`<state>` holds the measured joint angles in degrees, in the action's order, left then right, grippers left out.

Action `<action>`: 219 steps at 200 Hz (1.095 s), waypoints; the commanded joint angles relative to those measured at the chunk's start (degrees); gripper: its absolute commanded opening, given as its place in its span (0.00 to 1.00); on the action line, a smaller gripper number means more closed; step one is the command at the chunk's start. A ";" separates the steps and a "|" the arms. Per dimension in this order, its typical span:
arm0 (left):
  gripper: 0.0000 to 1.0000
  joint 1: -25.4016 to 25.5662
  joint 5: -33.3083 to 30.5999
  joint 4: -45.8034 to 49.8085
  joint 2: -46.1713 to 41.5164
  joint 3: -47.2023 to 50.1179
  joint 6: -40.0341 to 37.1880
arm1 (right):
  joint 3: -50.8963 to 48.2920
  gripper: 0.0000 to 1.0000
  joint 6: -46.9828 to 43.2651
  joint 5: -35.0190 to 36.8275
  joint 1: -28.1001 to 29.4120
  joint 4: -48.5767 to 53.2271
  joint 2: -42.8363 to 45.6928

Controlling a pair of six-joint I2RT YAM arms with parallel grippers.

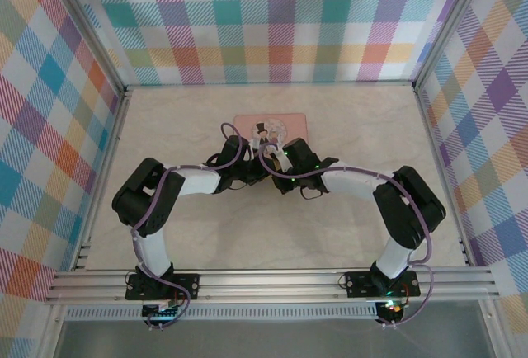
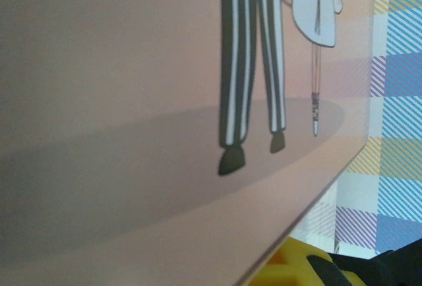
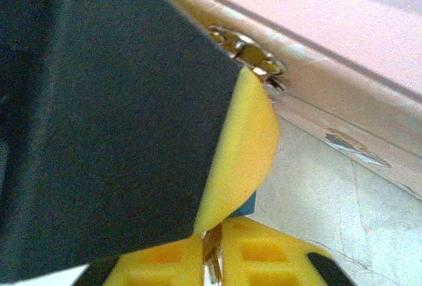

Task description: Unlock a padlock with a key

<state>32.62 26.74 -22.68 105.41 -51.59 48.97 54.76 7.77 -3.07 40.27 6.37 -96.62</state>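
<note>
Your right jaws pinch a thin metal sliver [image 3: 211, 245]; your left jaws' state I cannot tell. Your tiny teal padlock [image 3: 249, 201] is mostly hidden, so its long axis is unreadable.

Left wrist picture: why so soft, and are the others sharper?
Left wrist view: the pink tin sits so close that its printed striped legs blur, a curved shadow band crossing it. Right wrist view: a dark out-of-focus mass at left, glare on the tin's side by its metal clasp. Top view: sharp, evenly lit.
</note>
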 commanded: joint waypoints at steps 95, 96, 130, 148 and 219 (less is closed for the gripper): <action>0.00 -0.15 4.90 -1.41 1.21 -0.97 4.46 | -6.43 0.36 5.05 -6.79 -3.37 -0.91 8.55; 0.00 -0.17 4.90 -1.41 1.16 -1.01 4.51 | -6.42 0.36 5.01 -6.83 -3.36 -0.96 8.46; 0.00 -0.19 5.15 -1.15 0.77 -1.10 4.64 | -4.55 0.37 4.38 -5.72 -2.85 -1.10 5.82; 0.00 -0.19 5.23 -1.22 0.77 -1.14 4.64 | -3.13 0.38 4.11 -5.12 -2.23 -0.51 4.25; 0.00 -0.19 5.43 -1.41 1.01 -1.26 4.82 | 1.70 0.40 2.65 0.08 -0.59 2.97 1.02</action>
<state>32.56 27.42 -24.14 105.71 -51.62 50.13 54.06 11.53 -4.73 39.22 7.18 -94.15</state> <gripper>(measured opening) 0.113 0.402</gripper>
